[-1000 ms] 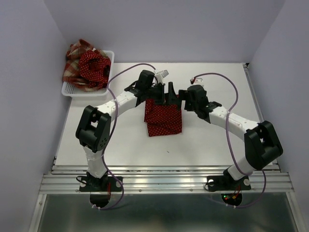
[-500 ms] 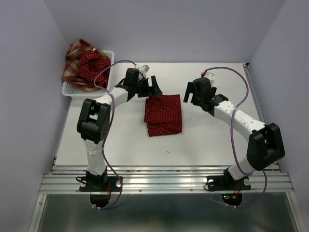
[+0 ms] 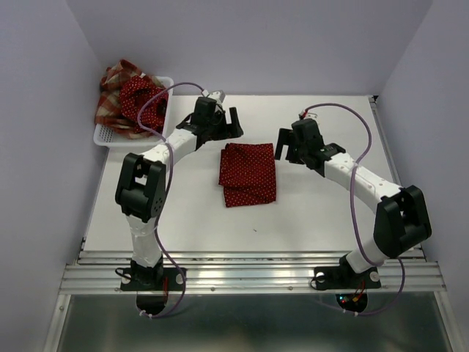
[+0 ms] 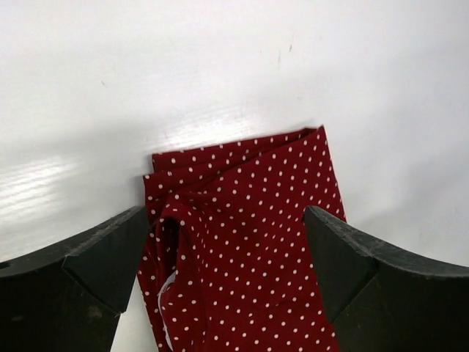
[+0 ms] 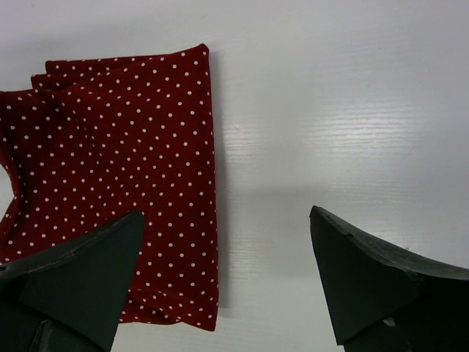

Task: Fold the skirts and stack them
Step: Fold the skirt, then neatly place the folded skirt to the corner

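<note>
Left hand [image 3: 233, 122] and right hand [image 3: 282, 149] both hang with jaws spread wide and nothing in either, so no cloth is gripped just now.

Starting at the far left corner, the white mesh basket [image 3: 105, 136] is holding the waiting work. A plaid skirt [image 3: 110, 94] spills over its outer rim, with a dotted skirt [image 3: 141, 99] bunched on top of it. Neither looks folded yet. Parked there, they're out of the folding area but, I'd say, within the left arm's reach.

Moving right, the left hand hovers by the far left corner of the folded skirt [image 3: 248, 174]. Its wrist camera looks down at a steep slant, with the fingers [image 4: 110, 257] on either side of the cloth, not touching it.

Centre stage, that red polka-dot skirt lies flat on the counter [image 3: 183, 213], squarely between the two arms. It's a sensible base for a stack, since either arm can get to it. Its right edge is clean and straight. The left edge is rougher, with layers stepping out and a sliver of white showing in the fold, lining or label, I can't tell which.

On the right, the right hand sits off the skirt's far right corner over bare counter.

My read is one skirt down and two to go. The basket is the likely next stop, and the left arm is the nearer candidate.
</note>
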Action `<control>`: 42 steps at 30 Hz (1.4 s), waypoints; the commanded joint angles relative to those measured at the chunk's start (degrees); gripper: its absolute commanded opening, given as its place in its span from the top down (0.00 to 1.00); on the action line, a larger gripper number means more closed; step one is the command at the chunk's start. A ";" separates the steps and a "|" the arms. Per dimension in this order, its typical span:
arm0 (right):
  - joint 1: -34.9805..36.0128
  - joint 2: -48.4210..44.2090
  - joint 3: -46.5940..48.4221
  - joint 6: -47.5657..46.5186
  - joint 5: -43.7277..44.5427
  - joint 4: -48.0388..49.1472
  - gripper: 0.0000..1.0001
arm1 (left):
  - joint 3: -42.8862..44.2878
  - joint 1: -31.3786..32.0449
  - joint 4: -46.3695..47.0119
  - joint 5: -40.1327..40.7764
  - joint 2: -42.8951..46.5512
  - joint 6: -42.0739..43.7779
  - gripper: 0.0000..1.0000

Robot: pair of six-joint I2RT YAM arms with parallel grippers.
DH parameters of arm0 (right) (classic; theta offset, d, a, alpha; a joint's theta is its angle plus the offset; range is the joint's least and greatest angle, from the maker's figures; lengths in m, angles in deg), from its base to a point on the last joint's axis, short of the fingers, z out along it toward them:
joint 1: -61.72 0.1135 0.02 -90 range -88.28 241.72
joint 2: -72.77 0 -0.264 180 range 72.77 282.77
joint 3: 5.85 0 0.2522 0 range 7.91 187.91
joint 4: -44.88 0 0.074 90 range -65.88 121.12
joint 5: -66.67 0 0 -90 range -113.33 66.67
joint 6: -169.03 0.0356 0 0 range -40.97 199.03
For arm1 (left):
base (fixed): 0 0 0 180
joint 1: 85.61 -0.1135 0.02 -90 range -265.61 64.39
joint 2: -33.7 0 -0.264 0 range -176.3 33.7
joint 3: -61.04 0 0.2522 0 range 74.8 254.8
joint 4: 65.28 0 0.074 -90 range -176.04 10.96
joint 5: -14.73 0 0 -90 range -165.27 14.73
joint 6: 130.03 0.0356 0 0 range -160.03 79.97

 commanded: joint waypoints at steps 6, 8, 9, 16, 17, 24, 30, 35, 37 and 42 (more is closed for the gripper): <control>0.06 -4.68 -2.60 0.20 -1.67 0.24 0.00 | 9.42 6.04 -5.42 7.25 2.28 -1.05 0.01; 0.06 -5.56 -3.13 0.28 -1.41 0.24 0.00 | 10.56 7.35 -5.68 7.25 0.44 -1.66 0.01; 0.06 -6.00 -3.66 0.20 -1.23 0.24 0.00 | 10.82 7.80 -5.69 7.07 -0.18 -1.75 0.01; 0.06 -7.50 -4.19 -0.59 -1.32 0.06 0.00 | 8.63 7.01 -6.04 7.51 -3.17 -1.93 0.01; 0.06 -7.33 -4.10 -0.94 -1.49 0.06 0.00 | 7.50 6.66 -5.86 7.16 -3.26 -1.58 0.01; 0.06 -5.65 -3.05 -1.65 -1.58 -0.64 0.00 | 3.36 2.44 -3.31 6.19 -4.49 -1.75 0.01; 0.06 -4.86 -2.43 -1.82 -1.32 -1.52 0.00 | 1.52 1.65 -1.03 2.42 -7.39 -0.61 0.01; 0.06 -4.69 -2.17 -2.17 -1.67 -1.70 0.00 | -1.56 1.30 0.37 2.24 -8.10 -1.22 0.01; 0.06 -4.42 -2.08 -2.26 -2.02 -1.87 0.00 | -2.18 1.12 0.56 2.24 -8.10 -1.31 0.01; 0.06 -2.76 0.02 -4.46 -4.04 -1.78 0.00 | -2.54 0.86 0.64 1.89 -6.69 -1.05 0.01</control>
